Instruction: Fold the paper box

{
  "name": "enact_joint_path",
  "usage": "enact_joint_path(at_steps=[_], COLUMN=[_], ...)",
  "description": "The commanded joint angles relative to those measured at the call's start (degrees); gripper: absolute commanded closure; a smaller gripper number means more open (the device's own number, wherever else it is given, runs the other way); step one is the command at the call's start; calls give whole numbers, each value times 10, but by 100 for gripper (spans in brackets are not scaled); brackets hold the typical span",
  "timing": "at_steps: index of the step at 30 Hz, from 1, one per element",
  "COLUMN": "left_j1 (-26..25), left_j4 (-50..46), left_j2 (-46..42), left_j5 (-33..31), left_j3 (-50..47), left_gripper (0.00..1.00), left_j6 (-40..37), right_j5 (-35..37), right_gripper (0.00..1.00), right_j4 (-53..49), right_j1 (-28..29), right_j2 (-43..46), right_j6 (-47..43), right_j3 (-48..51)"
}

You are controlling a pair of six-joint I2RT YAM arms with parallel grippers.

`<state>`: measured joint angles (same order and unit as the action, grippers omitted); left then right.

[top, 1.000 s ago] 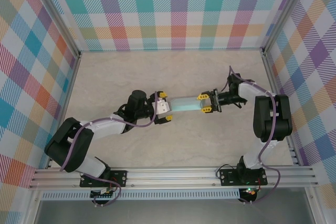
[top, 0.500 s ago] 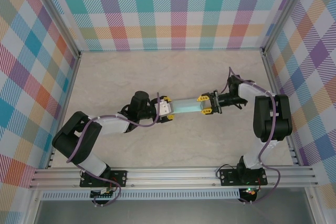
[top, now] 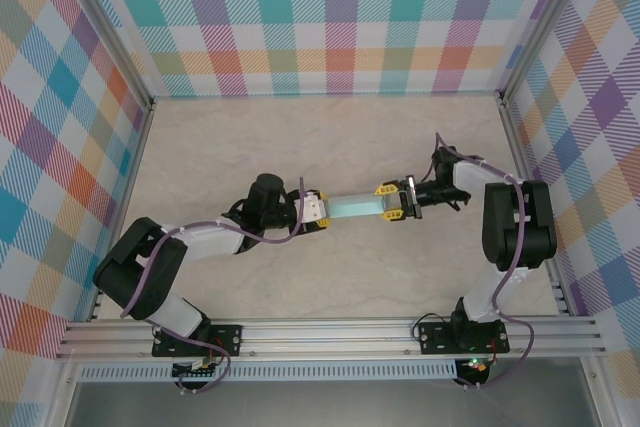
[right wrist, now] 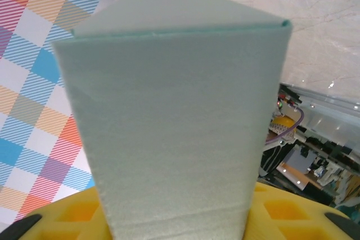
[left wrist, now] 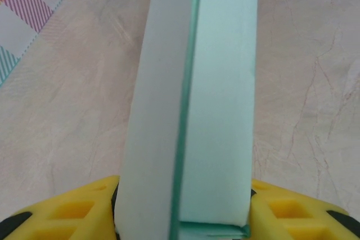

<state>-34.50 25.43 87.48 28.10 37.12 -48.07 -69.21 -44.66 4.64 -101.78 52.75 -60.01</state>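
Spanning the gap between the two arms, the paper box [top: 352, 206] lies lengthwise over the middle of the table [top: 330, 137], a pale mint bar in the overhead view. The left gripper [top: 320, 210] has one end, and the left wrist view backs that up: yellow fingers [left wrist: 98, 200] sit against both sides of the card, jaws part-way apart, just as wide as the box. A seam [left wrist: 185, 94] runs along the box's length there. At the other end the right gripper [top: 391, 201] clamps on too, its fingers flanking the card, jaws at box width. The box is held clear of the table.
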Motion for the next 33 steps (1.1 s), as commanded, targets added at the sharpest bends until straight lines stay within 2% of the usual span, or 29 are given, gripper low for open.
enact_joint_path(at_steps=[1,8,12,15,19,21,23,26,28,31,33], left_j1=[-5,11,26,39,47,53,57,64,66,66,66], left_j4=[-83,-161,-223,-279,-374,-429,-470,-517,-539,-546,-539], left_j2=[-25,-36,-35,-26,-12,-1,6,20,32,54,68], left_j5=[33,40,56,71,75,80,85,90,86,91,96], left_j3=[28,57,85,111,152,173,189,213,229,244,249], left_gripper=[53,53,53,53,53,53,53,53,53,52,52], left_j6=[-5,23,23,17,-14,-33,-52,-74,-89,-92,-92], right_j5=[6,21,30,48,77,113,149,162,203,179,191], right_gripper=[53,42,40,39,37,36,35,34,34,33,32], right_j4=[34,55,63,13,0,-2,49,133,112,126,117], right_j1=[0,-1,-2,-3,-13,-24,-37,-53,-52,-45,-27], right_j2=[20,31,29,19,35,51,90,147,164,170,169], right_j6=[12,24,22,-28,-67,-96,-99,-131,-180,-188,-174], right_j3=[11,18,17,-6,-15,-18,3,31,14,6,0])
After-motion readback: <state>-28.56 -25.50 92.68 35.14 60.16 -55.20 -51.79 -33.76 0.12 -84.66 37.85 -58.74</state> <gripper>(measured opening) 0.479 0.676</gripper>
